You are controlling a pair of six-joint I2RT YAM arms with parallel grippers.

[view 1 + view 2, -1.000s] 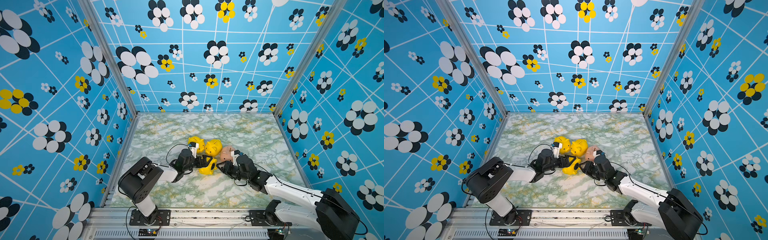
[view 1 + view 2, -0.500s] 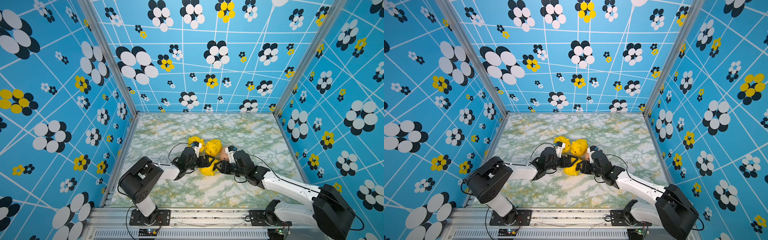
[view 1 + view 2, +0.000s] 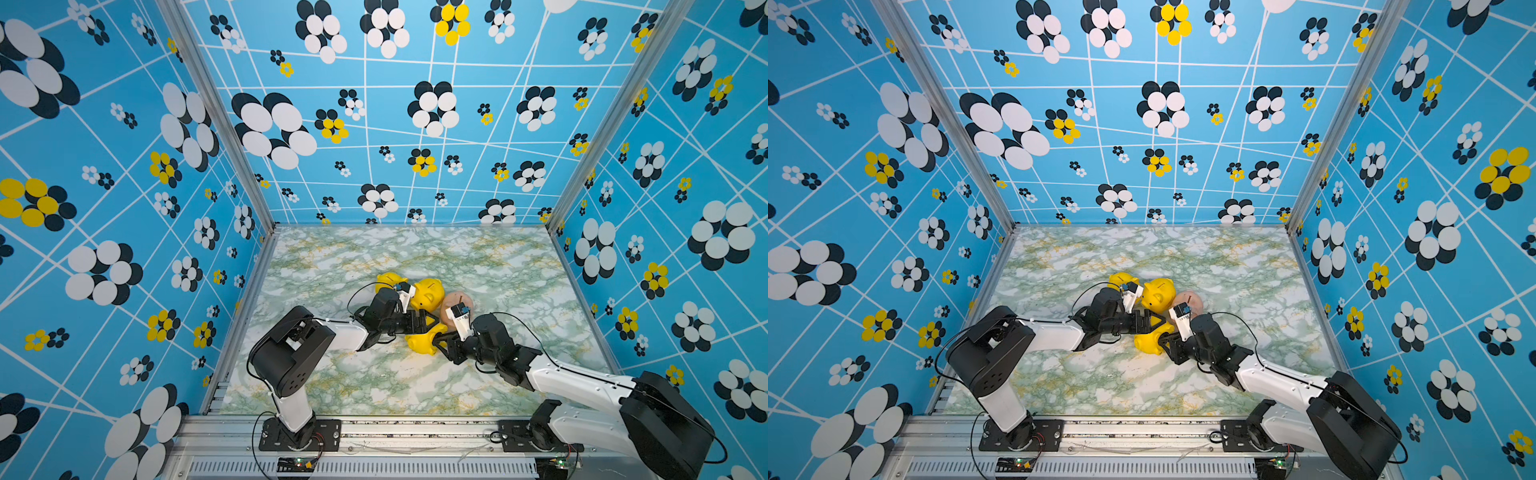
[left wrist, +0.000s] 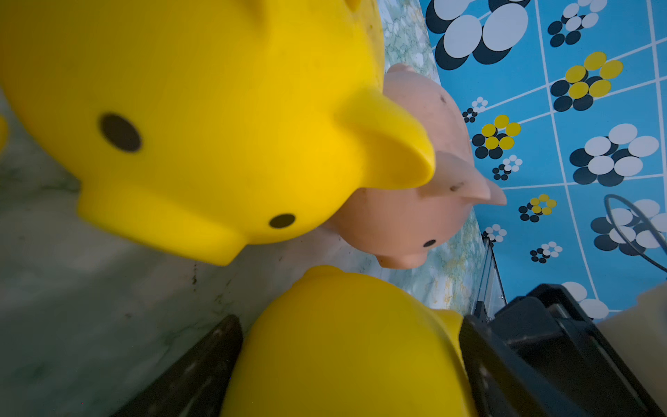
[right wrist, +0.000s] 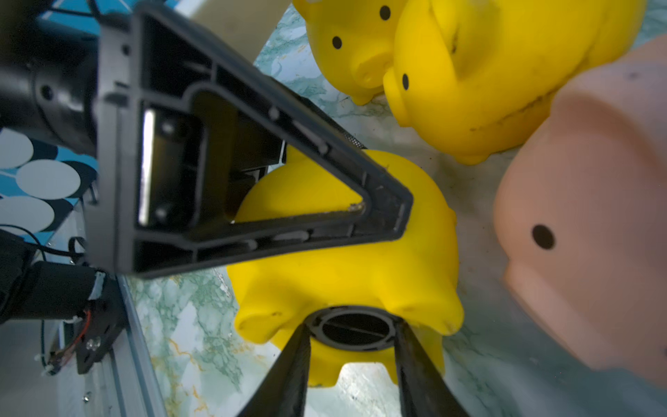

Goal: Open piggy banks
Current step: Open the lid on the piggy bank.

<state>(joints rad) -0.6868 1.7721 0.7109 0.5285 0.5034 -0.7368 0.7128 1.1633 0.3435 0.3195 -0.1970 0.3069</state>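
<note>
The right gripper (image 5: 353, 330) was closing on the round black belly plug (image 5: 353, 321) of a yellow piggy bank (image 5: 346, 260) lying on its side mid-worktop, its rounded body clamped in the left gripper (image 4: 348, 321). Behind crowded an upright yellow piggy bank (image 3: 428, 293), a farther yellow piggy bank (image 3: 388, 278) and a pink piggy bank (image 3: 451, 300), glossy plastic with black dot eyes. The green-veined marble-look worktop (image 3: 374, 382) lay open all round to the blue flowered walls (image 3: 124, 249).

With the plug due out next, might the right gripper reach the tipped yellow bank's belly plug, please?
Probably yes: the left gripper holds the yellow bank with its belly plug facing the right gripper, whose fingers flank it with nothing between.
</note>
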